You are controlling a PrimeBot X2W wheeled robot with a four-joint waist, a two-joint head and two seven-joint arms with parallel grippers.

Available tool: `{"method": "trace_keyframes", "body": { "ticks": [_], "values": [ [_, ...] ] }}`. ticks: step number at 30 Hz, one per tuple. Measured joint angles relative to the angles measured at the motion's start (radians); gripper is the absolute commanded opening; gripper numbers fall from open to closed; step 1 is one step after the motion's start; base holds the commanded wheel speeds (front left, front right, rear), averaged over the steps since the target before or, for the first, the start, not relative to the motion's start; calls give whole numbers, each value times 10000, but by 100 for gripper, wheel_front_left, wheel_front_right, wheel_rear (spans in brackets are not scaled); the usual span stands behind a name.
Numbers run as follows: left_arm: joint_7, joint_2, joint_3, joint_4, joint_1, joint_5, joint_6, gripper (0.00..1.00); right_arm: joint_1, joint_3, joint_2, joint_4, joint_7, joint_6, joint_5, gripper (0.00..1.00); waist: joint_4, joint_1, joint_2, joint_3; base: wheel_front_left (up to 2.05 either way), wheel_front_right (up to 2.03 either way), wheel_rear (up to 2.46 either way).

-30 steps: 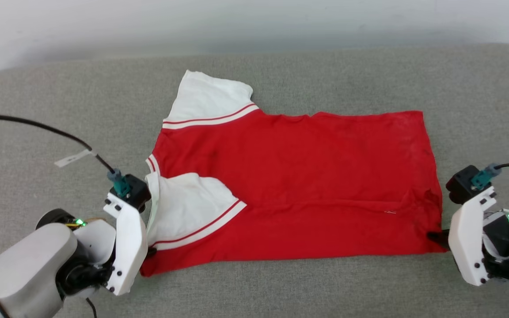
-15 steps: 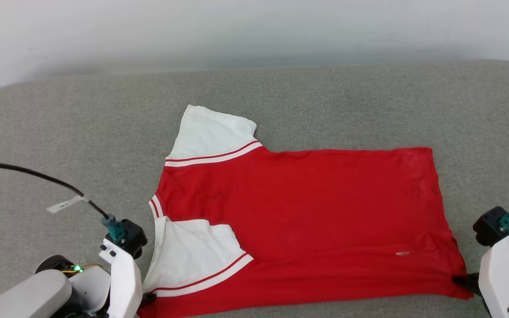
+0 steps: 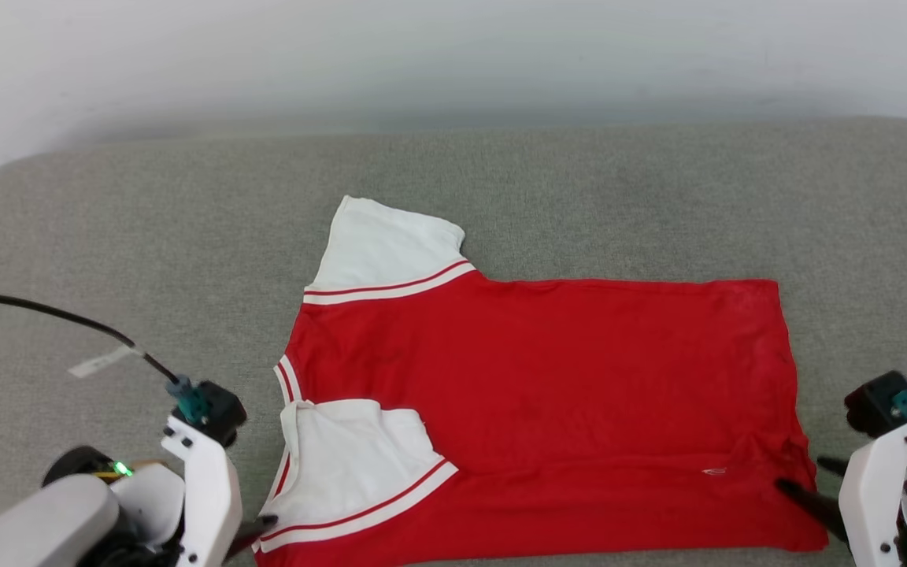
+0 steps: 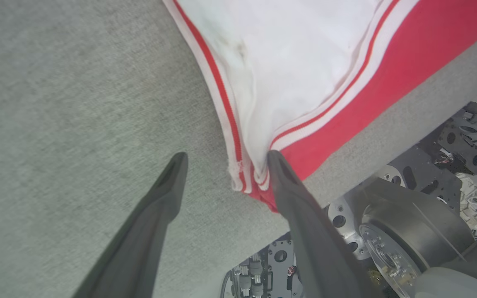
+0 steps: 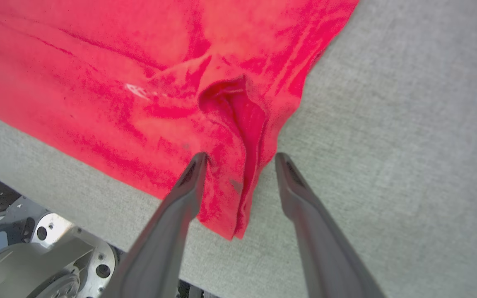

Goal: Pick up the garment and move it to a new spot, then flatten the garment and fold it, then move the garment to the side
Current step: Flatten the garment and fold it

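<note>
1. Red shirt [image 3: 548, 409] with white sleeves lies spread on the grey fabric surface [image 3: 146, 236], close to its near edge, with the near sleeve folded over the red body
2. Your left pincer [image 4: 224, 159] stands wide and holds nothing; the striped sleeve corner lies between its fingers, against one of them
3. Your right pincer [image 5: 240, 159] is wide too, its fingers astride the rumpled red hem corner, gripping nothing
</note>
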Motion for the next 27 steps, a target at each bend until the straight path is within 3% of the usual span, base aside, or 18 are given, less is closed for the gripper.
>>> {"method": "trace_keyframes", "body": {
  "ticks": [5, 11, 20, 27],
  "values": [
    [-111, 431, 385, -408, -498, 176, 100, 100, 30, -1041, 366, -255, -1685, 0, -750, 100, 28, 0, 0, -346, 0, 0, 0],
    [-493, 713, 984, -600, -1542, 782, 290, 100, 201, -2963, 1356, -771, -3624, 2, -2163, 100, -106, 0, 0, -236, 0, 0, 0],
    [-445, 54, 1697, 263, -3762, 1151, 247, 100, 1364, -6330, 3595, -2809, -5168, 0, -4663, 100, -320, 0, 0, 773, 0, 0, 0],
    [788, -683, 2008, 1290, -5797, 940, 130, 100, 2122, -7133, 4905, -4736, -5102, 0, -5804, 100, -489, 0, 0, 2088, 0, 0, 0]
  ]
}}
